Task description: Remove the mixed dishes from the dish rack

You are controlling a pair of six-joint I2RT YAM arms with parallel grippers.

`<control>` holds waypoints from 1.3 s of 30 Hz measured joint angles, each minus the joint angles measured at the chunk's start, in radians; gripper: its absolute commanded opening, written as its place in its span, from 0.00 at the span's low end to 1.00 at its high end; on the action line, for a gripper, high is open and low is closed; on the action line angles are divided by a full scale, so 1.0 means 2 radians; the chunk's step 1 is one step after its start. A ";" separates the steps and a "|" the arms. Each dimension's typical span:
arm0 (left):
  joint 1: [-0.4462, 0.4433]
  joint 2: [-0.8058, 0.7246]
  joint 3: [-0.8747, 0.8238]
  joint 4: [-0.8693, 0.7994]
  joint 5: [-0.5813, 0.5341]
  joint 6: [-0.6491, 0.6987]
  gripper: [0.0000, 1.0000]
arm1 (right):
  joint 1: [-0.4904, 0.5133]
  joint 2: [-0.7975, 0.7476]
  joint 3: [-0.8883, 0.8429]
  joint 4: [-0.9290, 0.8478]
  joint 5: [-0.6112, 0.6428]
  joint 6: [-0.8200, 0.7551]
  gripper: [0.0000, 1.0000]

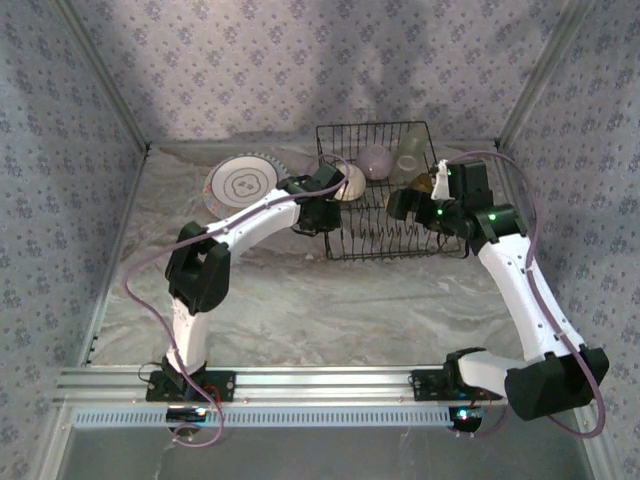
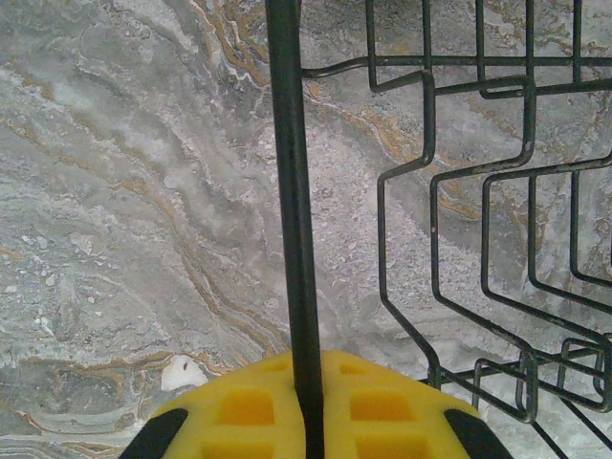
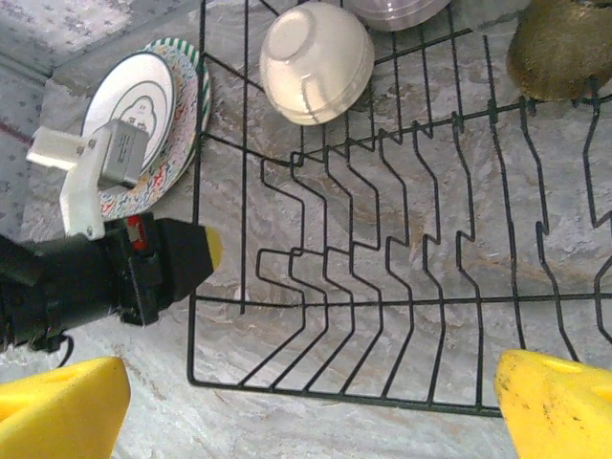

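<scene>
My left gripper (image 2: pixel 304 416) pinches the dish rack (image 2: pixel 290 172) rim; I should brace it steady for my spread right gripper (image 3: pixel 311 406).

There is one black wire dish rack (image 1: pixel 380 228), at upper centre of the top view. Two plates lie stacked to its left: one white ringed plate (image 1: pixel 240 183) over one squiggled plate (image 3: pixel 143 188). There is one lilac bowl and one cream bowl. There are two cups: one pale cup (image 1: pixel 408 152) and one tan cup (image 3: pixel 559 48). There are two arms: the left arm (image 1: pixel 195 270) and the right arm (image 1: pixel 525 290).
</scene>
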State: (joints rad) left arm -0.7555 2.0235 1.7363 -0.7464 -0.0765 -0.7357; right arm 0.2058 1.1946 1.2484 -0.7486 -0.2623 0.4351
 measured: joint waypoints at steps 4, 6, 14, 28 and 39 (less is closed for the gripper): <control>-0.012 0.000 -0.001 0.001 0.000 -0.007 0.00 | -0.018 0.015 0.001 0.004 0.013 0.000 1.00; -0.019 0.000 -0.002 0.002 -0.001 -0.011 0.00 | -0.027 0.026 0.006 0.005 0.020 0.000 1.00; -0.051 -0.005 -0.013 0.017 -0.002 -0.023 0.00 | -0.057 0.077 0.051 0.010 0.052 -0.013 1.00; -0.099 -0.025 -0.049 0.050 0.011 -0.039 0.00 | -0.087 0.170 0.109 0.009 0.126 -0.038 1.00; -0.121 -0.027 -0.068 0.052 0.049 -0.007 0.48 | -0.103 0.238 0.169 0.002 0.190 -0.051 1.00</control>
State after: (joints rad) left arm -0.9981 1.9690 1.5993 -0.6430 0.0223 -0.7494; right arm 0.0002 1.6714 1.5860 -0.7456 0.1184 0.3340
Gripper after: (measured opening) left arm 0.428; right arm 0.995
